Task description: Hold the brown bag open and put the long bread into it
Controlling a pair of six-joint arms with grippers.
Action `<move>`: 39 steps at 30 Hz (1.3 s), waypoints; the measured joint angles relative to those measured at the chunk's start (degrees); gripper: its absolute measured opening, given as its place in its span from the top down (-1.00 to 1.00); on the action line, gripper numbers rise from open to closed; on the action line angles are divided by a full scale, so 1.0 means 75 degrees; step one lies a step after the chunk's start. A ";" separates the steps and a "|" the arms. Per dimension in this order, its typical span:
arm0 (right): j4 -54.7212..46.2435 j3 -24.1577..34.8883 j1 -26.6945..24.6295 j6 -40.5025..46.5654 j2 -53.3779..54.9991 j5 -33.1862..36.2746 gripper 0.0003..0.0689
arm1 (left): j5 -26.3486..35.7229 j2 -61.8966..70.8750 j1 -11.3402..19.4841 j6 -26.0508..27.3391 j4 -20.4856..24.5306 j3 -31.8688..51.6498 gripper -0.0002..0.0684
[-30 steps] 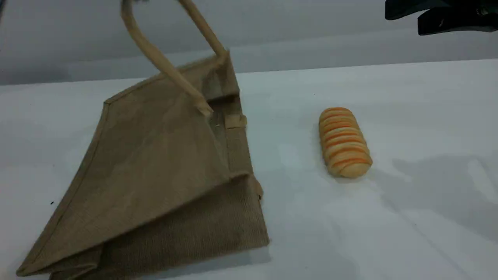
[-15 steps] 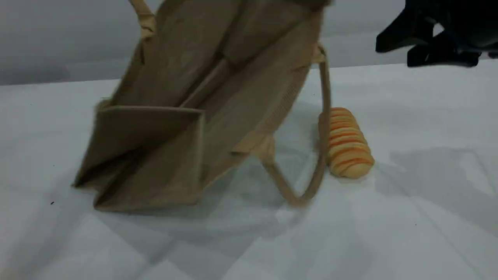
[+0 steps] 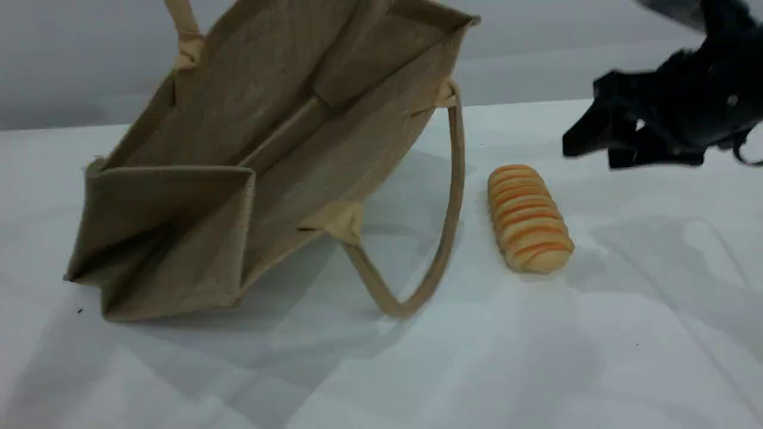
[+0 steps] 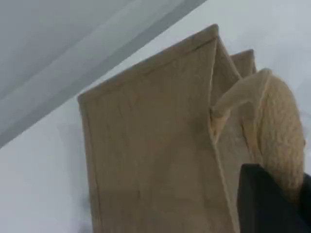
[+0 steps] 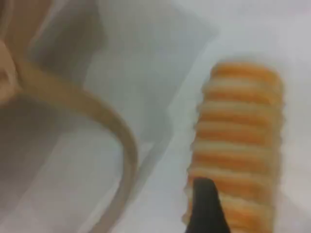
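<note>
Right pincer (image 3: pixel 620 149) lower now, above long bread (image 3: pixel 529 217); brown bag (image 3: pixel 250 173) open.

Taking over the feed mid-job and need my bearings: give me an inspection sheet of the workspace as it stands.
Surface: white table, bare apart from the job's things, with soft shadows.
Brown bag: lifted by its upper handle, mouth open toward the bread, bottom corner resting on the table; lower handle hangs down to the surface.
Long bread: lying flat on the table, right of the bag, apart from it, untouched.
Clutter: nothing seen.
Left gripper: shut on the upper handle.
Right gripper: open, empty, in the air above and right of the bread.
Cables: a short black loop on the right gripper.
Surroundings: plain grey wall behind the table.
</note>
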 joint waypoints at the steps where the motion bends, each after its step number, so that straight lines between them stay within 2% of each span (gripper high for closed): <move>1: 0.0011 -0.0003 0.0000 -0.0027 0.0117 0.0076 -0.19 | 0.0000 0.0000 0.0000 -0.0001 0.0000 0.0000 0.74; 10: -0.0001 -0.0432 0.0148 -0.0029 0.0749 0.0244 -0.19 | -0.0012 0.0028 0.0003 0.0268 -0.0995 0.0000 0.74; 23: 0.0014 -0.1354 0.0760 -0.0029 0.1850 -0.0673 -0.19 | -0.0019 0.0028 0.0003 0.0051 -0.0918 0.0000 0.74; 31: 0.0060 -0.1387 0.0835 -0.0029 0.2208 -0.0689 -0.17 | -0.0012 0.0028 0.0003 0.0017 -0.0918 0.0000 0.74; 33: 0.0060 -0.1387 0.0835 -0.0029 0.2214 -0.0697 -0.11 | -0.0012 0.0028 0.0003 0.0017 -0.0918 0.0000 0.74; 35: 0.0053 -0.1387 0.0835 -0.0029 0.2224 -0.0713 0.04 | -0.0004 0.0028 0.0003 0.0017 -0.0925 0.0000 0.74; 39: 0.0030 -0.1380 0.0835 -0.0029 0.2242 -0.0797 0.58 | -0.0004 0.0028 0.0003 0.0017 -0.0925 0.0000 0.74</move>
